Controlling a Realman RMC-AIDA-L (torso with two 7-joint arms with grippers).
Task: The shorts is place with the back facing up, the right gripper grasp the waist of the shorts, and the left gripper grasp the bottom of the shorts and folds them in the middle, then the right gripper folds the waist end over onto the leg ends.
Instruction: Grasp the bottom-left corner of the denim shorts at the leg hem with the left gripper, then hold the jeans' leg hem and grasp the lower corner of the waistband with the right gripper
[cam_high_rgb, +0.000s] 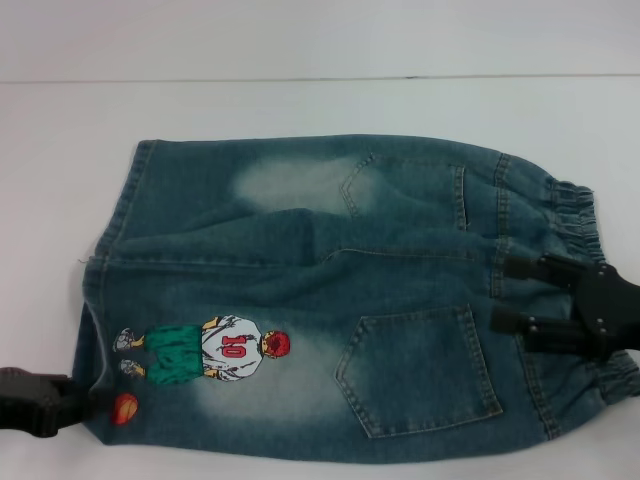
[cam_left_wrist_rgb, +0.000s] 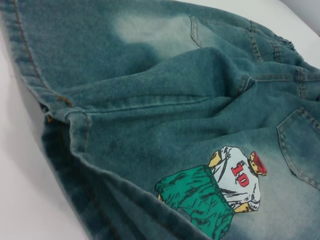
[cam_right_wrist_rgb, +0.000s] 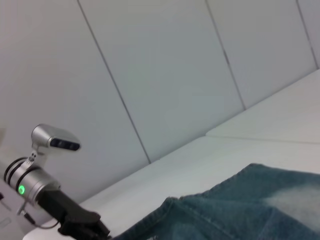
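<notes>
The shorts (cam_high_rgb: 330, 290) lie flat on the white table, back pockets up. The waist of the shorts (cam_high_rgb: 575, 215) is at the right, and the leg ends (cam_high_rgb: 115, 235) are at the left. The player patch (cam_high_rgb: 225, 350) and orange ball patch (cam_high_rgb: 124, 408) sit on the near leg. My right gripper (cam_high_rgb: 512, 297) rests over the waistband, open, one finger (cam_high_rgb: 530, 268) farther and one nearer. My left gripper (cam_high_rgb: 45, 402) is at the near leg's hem beside the ball patch. The left wrist view shows the hem (cam_left_wrist_rgb: 65, 145) close up, and the right wrist view shows the left gripper (cam_right_wrist_rgb: 85, 227) at the denim's edge (cam_right_wrist_rgb: 240, 210).
White table (cam_high_rgb: 300, 105) surrounds the shorts, with bare surface behind them and to the left. A pale panelled wall (cam_right_wrist_rgb: 175, 75) stands beyond the table's far edge.
</notes>
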